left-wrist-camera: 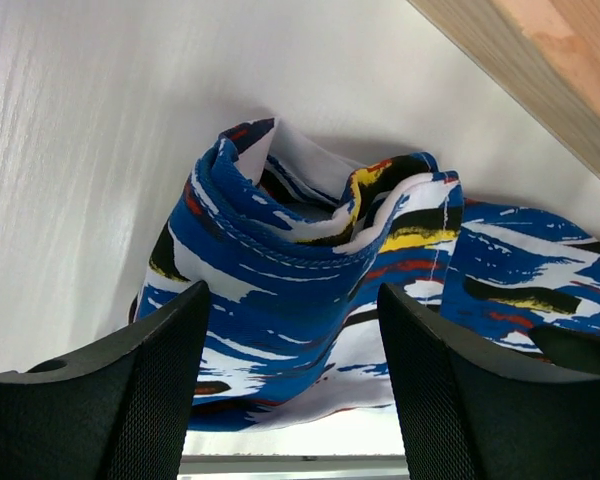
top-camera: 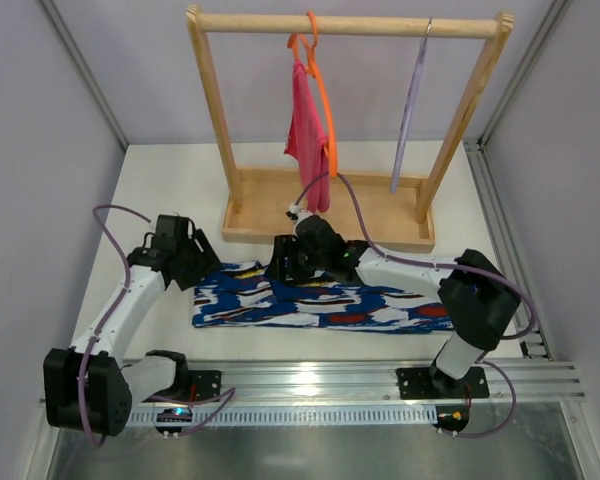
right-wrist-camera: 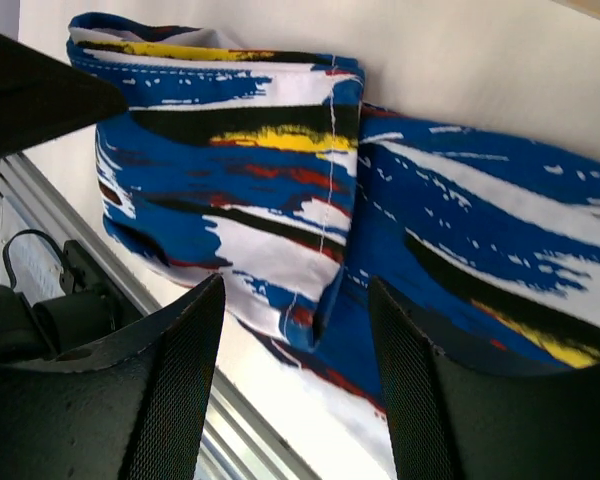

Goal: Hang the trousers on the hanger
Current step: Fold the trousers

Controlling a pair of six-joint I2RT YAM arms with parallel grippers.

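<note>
The trousers (top-camera: pixel 320 303), blue with white, red, black and yellow print, lie flat across the table in front of the arms. The pale lilac hanger (top-camera: pixel 411 110) hangs from the right part of the wooden rack's bar. My left gripper (top-camera: pixel 202 268) is open just above the trousers' left end, whose folded waistband shows between its fingers (left-wrist-camera: pixel 290 300). My right gripper (top-camera: pixel 282 268) is open over the trousers' upper edge, left of middle; the cloth (right-wrist-camera: pixel 310 230) shows between its fingers. Neither holds anything.
A wooden clothes rack (top-camera: pixel 325 215) stands at the back with a tray base. An orange hanger with pink cloth (top-camera: pixel 310 130) hangs at its middle. Grey walls close in both sides; a metal rail (top-camera: pixel 320 385) runs along the near edge.
</note>
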